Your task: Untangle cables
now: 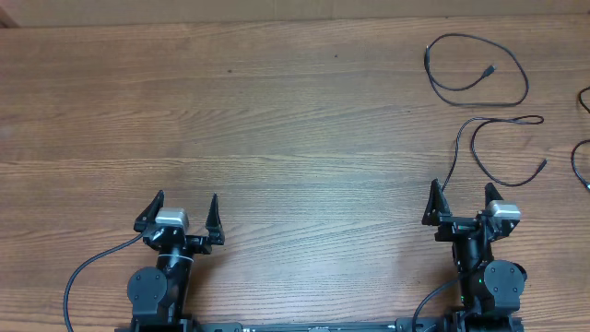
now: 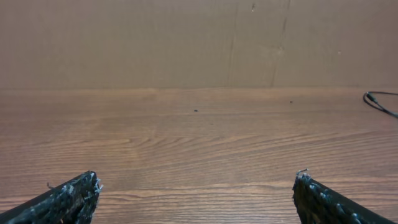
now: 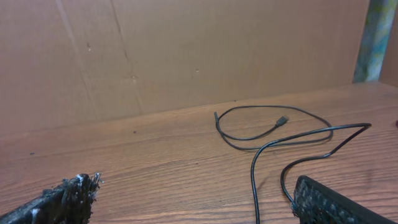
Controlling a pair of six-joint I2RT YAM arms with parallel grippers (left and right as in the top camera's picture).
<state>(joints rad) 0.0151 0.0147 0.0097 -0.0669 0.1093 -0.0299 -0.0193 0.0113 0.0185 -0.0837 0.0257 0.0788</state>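
At the near edge of the bench, the two arms sit side by side, well apart, both pointing toward the far side. The left pincer is released, its two black fingers spread wide with only bare wood grain between them. The right pincer is released too, fingers just as wide, grasping nothing.

Just beyond the right pincer lies the nearer cable, thin and black. Its near end runs in between the spread fingers; whether it touches either finger I cannot tell. From there it leads away from the arm, bends right into a long narrow hairpin, doubles back and curves round to a small plug end on the right.

Farther off, toward the far right of the bench, the farther cable lies in one loose open loop, with a small plug end turned inside the loop. In the overhead view the two cables lie near each other but apart, not crossing.

At the right edge of that view, two more black cords are cut off by the frame. The left wrist view shows a short piece of black cord at its far right.

Beyond the bench stands a brown board wall.
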